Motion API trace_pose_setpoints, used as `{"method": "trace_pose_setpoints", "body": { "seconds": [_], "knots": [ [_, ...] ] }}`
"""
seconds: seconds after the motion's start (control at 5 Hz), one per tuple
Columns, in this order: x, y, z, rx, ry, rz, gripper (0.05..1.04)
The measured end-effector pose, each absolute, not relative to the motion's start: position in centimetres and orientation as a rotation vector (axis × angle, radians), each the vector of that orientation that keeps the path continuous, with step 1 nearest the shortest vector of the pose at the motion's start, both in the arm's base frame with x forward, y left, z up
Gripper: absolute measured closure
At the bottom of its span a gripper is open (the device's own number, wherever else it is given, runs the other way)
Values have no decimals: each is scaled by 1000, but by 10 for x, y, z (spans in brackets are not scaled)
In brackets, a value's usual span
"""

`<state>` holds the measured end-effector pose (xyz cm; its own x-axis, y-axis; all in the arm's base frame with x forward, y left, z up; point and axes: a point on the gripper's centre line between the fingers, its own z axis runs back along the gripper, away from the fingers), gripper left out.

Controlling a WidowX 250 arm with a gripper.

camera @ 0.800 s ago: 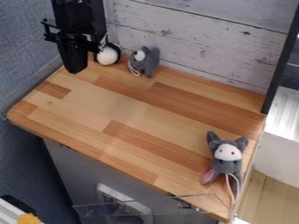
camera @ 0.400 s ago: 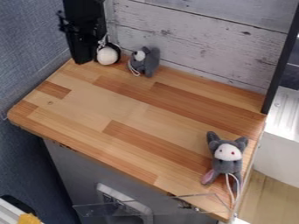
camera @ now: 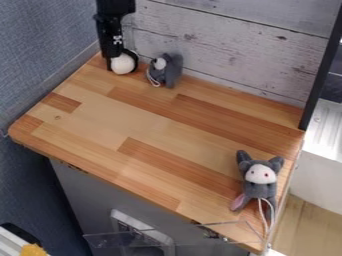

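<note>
One black-and-white toy (camera: 122, 64) sits on counter (camera: 153, 125), unlifted; end effector (camera: 113, 57) right at it, opening and any hold cannot be told. Approach looks nearly done, handling left. Smaller-looking grey toy (camera: 172, 72) just beside black-and-white toy, white-faced grey toy (camera: 260, 176) well apart.

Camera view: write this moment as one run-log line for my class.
gripper: beside black-and-white plush, contact unclear | grey plush: near back wall | red-eyed plush: on wooden tabletop, picture's lower right
</note>
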<state>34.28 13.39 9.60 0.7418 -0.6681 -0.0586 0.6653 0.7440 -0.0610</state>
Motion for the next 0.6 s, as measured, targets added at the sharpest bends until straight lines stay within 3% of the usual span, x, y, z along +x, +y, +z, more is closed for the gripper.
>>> {"method": "trace_pose_setpoints", "body": {
  "seconds": [0.2,0.4,0.6],
  "knots": [
    [358,135,98,-41,79,-862,983],
    [365,138,101,-41,81,-844,807],
    [368,144,106,-43,77,-709,535]
  ]
}}
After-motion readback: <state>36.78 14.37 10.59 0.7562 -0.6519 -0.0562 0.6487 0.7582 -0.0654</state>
